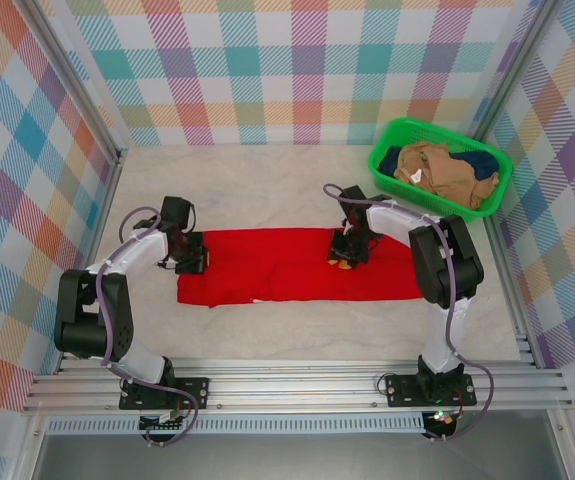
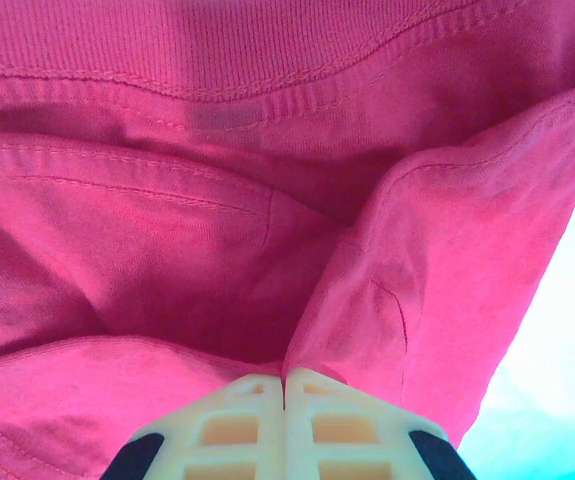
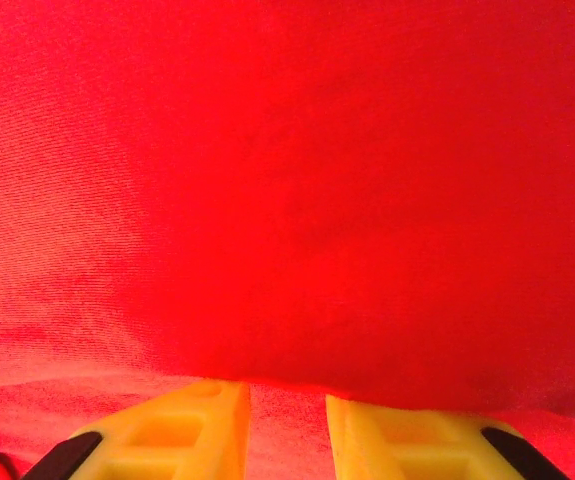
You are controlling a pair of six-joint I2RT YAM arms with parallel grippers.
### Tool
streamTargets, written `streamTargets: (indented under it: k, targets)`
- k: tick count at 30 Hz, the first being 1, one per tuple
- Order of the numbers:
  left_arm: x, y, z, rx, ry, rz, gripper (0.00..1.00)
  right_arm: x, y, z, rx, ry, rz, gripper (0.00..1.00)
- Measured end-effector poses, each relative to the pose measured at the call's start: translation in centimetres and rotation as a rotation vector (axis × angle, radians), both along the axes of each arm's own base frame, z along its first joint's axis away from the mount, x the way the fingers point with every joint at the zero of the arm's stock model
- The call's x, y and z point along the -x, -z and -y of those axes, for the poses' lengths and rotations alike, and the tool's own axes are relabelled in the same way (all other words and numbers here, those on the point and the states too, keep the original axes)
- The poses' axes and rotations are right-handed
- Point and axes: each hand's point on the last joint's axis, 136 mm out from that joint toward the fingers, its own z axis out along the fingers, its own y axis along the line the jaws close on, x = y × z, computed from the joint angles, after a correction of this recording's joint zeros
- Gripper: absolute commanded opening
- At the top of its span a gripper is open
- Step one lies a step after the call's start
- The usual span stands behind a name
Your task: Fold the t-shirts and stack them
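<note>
1. The red t-shirt (image 1: 287, 280) lies flat on the table (image 1: 267, 180) as a long folded band, close to the green basket (image 1: 375, 165), on the side of the basket toward the arm bases.
2. The tan t-shirt (image 1: 442, 170) and navy t-shirt (image 1: 391, 160) sit crumpled together inside the basket.
3. The left gripper (image 1: 192, 262) is at the end of the band farthest from the basket. In the left wrist view its fingers (image 2: 237, 420) meet with no gap, and a hemmed fold of red cloth rises right at the tips. Judged: pinching the cloth.
4. The right gripper (image 1: 345, 258) is over the band, nearer the basket end. In the right wrist view its fingers (image 3: 187, 425) stand slightly apart with red cloth lying between and ahead of them. No grip is evident.
5. Handling, judged: light, limp knit that sags and bunches. It will drag on the table rather than slide clean. Best taken at hems or corners, both layers together.
6. Room: there is open table beyond the band, level with the basket. The patterned walls are close at both ends of the band.
</note>
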Motion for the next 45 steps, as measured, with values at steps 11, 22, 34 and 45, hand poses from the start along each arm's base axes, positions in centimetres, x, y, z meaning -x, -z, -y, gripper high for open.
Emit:
streamTargets:
  k: [11,22,34,45]
  targets:
    - [-2.5,-3.4,0.0,-0.005,0.046,0.021,0.0,0.0,0.1,0.1,0.002,0.001,-0.007,0.27]
    - [-1.5,-2.3,-0.6,-0.057,0.141,-0.04,0.0,0.0,0.1,0.1,0.003,0.002,-0.013,0.27]
    - [0.6,3.6,-1.7,-0.138,0.288,-0.154,0.2,0.0,0.1,0.1,-0.004,0.004,-0.02,0.28]
    - [-1.1,-2.9,-2.2,-0.289,0.373,-0.022,0.31,-0.9,-5.3,2.9,-0.031,0.066,0.133,0.34]
